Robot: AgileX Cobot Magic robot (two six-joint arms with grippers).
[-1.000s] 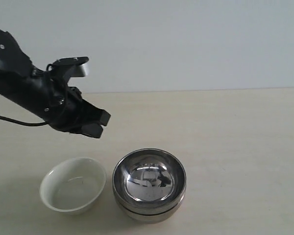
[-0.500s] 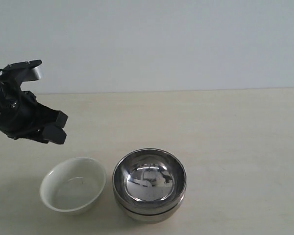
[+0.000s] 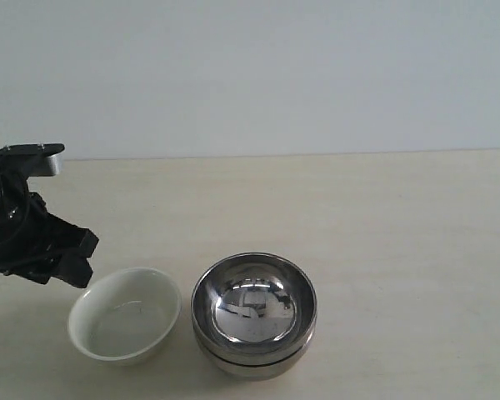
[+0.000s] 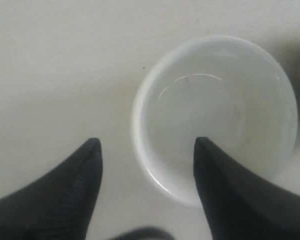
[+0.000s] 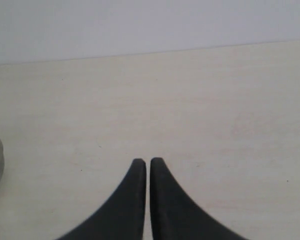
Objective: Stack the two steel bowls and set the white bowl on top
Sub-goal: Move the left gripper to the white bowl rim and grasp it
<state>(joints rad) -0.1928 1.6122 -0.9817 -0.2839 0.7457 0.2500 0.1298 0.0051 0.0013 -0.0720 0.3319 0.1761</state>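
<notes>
Above and just outside the rim of the white bowl (image 4: pixel 215 100), left gripper (image 4: pixel 147 141) spread wide, empty: both jaws still short of the bowl. Contact: cannot tell. Its arm is cut off at frame edge. Right gripper (image 5: pixel 148 162) pinched closed, holding nothing, over bare table (image 5: pixel 200 100). Two steel bowls (image 3: pixel 253 310) nested just beside the white bowl; lower one mostly hidden. A second ago left gripper was higher, narrower, behind the white bowl. Bowls unmoved. Count: one white, two steel.

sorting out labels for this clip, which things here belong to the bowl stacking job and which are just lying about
In the job: steel bowls, nested; white bowl, beside them; left claw, open above and just outside the white bowl's rim.
Just there: table; right claw, shut, holding nothing.
</notes>
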